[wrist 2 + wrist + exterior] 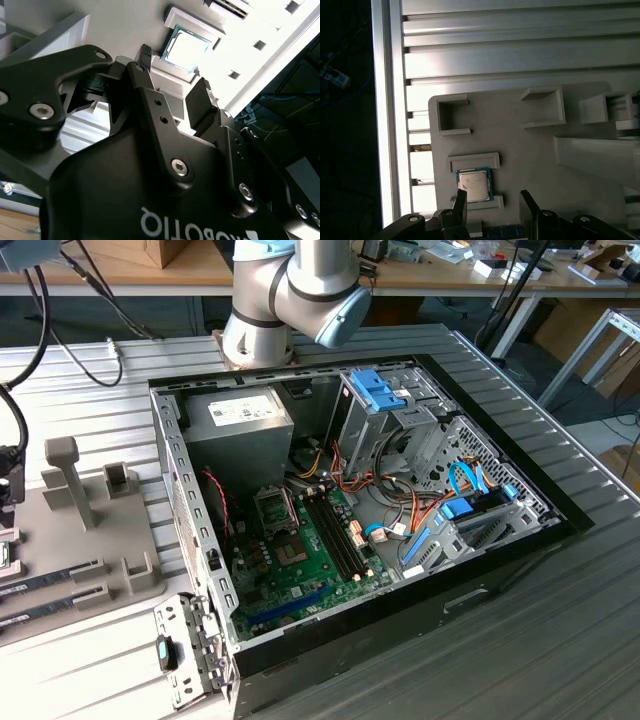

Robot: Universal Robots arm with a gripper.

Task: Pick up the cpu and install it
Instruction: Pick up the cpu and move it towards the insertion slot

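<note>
The cpu, a small flat square with a pale silver-grey top and a thin blue-green rim, lies flat on the grey holder plate between two raised lips. The gripper hovers just above it, fingers apart and empty. This looks like the pick-up approach. A clean grasp likely calls for centring the fingers across the chip's edges.

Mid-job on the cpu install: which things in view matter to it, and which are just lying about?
For the job: small square silver-topped cpu on its grey plastic holder plate; black gripper, jaws open near it; dark metal socket frame on the green motherboard.
Lying about: grey power-supply box; long thin memory sticks; blue drive bracket.
</note>
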